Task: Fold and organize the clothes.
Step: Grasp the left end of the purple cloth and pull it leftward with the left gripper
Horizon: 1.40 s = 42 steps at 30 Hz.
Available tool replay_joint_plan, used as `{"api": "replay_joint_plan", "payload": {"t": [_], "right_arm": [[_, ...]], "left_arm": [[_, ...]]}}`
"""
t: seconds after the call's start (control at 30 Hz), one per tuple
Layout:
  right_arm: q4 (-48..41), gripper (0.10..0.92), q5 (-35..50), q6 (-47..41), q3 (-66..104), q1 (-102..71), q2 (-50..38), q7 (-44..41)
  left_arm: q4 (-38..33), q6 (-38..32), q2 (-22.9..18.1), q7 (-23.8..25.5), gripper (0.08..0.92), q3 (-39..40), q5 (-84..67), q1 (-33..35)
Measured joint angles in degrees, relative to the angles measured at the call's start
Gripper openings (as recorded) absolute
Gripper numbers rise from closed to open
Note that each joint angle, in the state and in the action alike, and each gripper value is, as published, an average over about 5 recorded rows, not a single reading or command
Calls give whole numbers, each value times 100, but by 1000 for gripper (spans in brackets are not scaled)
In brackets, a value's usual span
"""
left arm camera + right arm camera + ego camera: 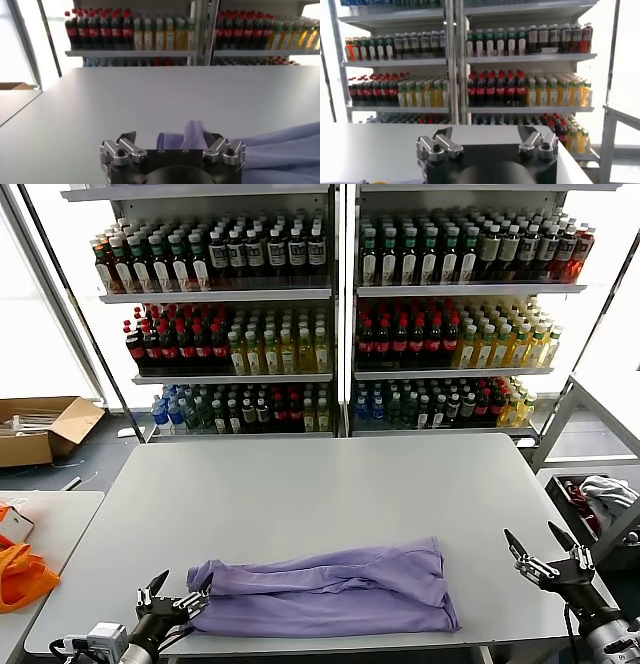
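Left gripper (172, 593), jaws wide and empty, sits at the T-shirt's (330, 589) nine-o'clock end, above its edge. The shirt lies bunched near the table (300, 484) front, long axis three-to-nine. Right gripper (543, 546), wide, stands clear at three o'clock.

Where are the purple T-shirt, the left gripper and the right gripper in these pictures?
purple T-shirt (330, 589): head view, middle of the folded cloth on the table.
left gripper (178, 593): head view, between its open fingertips, at the shirt's left end.
right gripper (537, 540): head view, between its open fingertips, apart from the shirt.
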Motion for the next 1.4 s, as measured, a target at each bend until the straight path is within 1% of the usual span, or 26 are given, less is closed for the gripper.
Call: {"api": "replay_joint_plan", "payload": {"t": [0.07, 0.37, 0.63, 0.73, 0.8, 1.03, 1.13, 1.4], "right_arm": [[1, 823, -20, 35, 4, -16, 39, 13], [-7, 823, -56, 135, 19, -38, 85, 36], [-52, 823, -74, 134, 19, 42, 74, 74], [-47, 823, -75, 124, 9, 63, 90, 83], [-34, 823, -74, 115, 0, 74, 103, 85], [-15, 823, -37, 108, 7, 85, 103, 87], [2, 823, -14, 110, 12, 80, 105, 89], [75, 823, 65, 88, 10, 80, 94, 105]], "left_arm": [[21, 27, -102, -129, 818, 113, 64, -47], [181, 122, -501, -642, 692, 541, 273, -190], [165, 271, -752, -966, 489, 799, 451, -131], [192, 282, -797, -1013, 407, 830, 483, -142], [226, 282, -811, -1037, 332, 840, 504, -165], [323, 272, -839, -1064, 139, 867, 549, -227], [363, 251, -827, -1045, 98, 847, 557, -259], [401, 239, -693, -926, 94, 649, 437, -380]]}}
